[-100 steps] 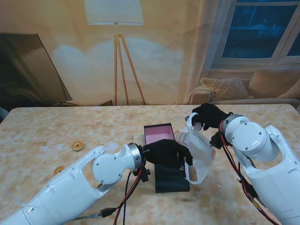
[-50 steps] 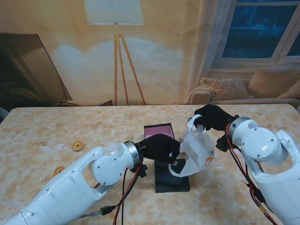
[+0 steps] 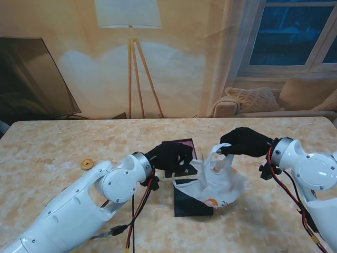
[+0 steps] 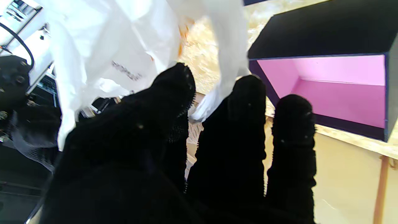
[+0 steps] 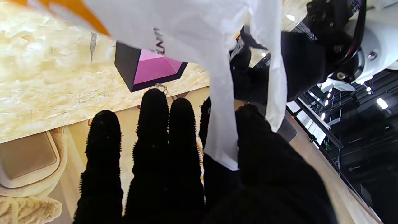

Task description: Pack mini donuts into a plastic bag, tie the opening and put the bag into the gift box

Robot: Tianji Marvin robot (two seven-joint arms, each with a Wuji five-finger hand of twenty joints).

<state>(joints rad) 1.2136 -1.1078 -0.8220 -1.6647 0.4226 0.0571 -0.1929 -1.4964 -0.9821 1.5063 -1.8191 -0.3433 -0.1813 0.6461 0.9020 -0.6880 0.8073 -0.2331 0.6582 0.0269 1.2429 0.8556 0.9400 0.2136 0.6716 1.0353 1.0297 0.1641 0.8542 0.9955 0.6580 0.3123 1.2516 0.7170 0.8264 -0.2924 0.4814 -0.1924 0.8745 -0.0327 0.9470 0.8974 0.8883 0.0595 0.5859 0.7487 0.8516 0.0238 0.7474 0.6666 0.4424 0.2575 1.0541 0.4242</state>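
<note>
Bag (image 3: pixel 216 182) is pinched by a handle in each hand, left hand (image 3: pixel 171 156) and right hand (image 3: pixel 243 142), slumped over the box (image 3: pixel 181 149); handles should be pulled taut and crossed for tying.

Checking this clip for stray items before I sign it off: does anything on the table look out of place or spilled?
Yes. Two mini donuts lie loose on the table far to the left, well away from the plastic bag that both the left hand and right hand hold by its handles over the gift box lid. Nothing looks spilled or damaged.
</note>
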